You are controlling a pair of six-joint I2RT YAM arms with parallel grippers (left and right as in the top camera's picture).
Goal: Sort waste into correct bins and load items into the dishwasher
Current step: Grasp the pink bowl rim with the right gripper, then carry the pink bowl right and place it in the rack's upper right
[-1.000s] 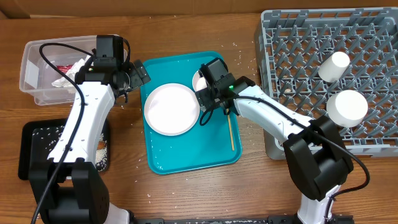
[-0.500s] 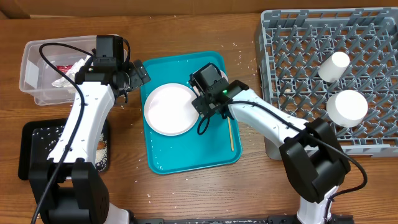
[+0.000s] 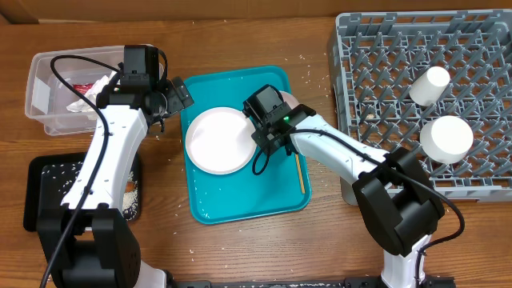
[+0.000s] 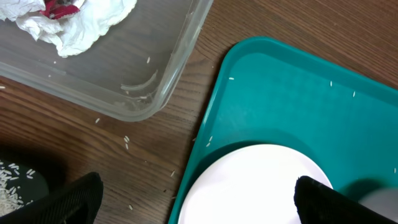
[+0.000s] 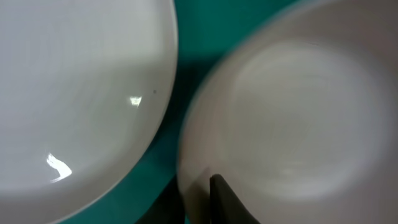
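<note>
Since a second ago my right arm has been edging toward the near side of the teal tray [image 3: 240,200], and its jaws have been closing in; the left arm has not shifted. The right pincer [image 5: 198,202] is now pinching the rim of the white bowl [image 5: 286,124], with one dark finger inside the rim and the other just outside it. That bowl is sitting on the teal tray, right beside the large white plate [image 3: 218,140], and from overhead the arm is hiding most of it. The wooden stick [image 3: 301,172] is lying on the tray to the right of the plate, apart from both dishes.

My left pincer [image 4: 196,180] is hanging released and empty, its fingers spread wide over the wood between the clear tub and the teal tray.

The clear tub [image 3: 40,88] is standing at the far left of the worktop [image 3: 240,248], holding the crumpled napkin [image 4: 93,25] and the red wrapper [image 4: 59,7]. In front of it the black tray [image 3: 40,172] is carrying rice grains [image 3: 128,192], and a few more are lying scattered on the wood.

In the dish rack [image 3: 384,64] on the right, the small white cup [image 3: 430,85] and a second white bowl [image 3: 446,138] are resting among the pegs.
</note>
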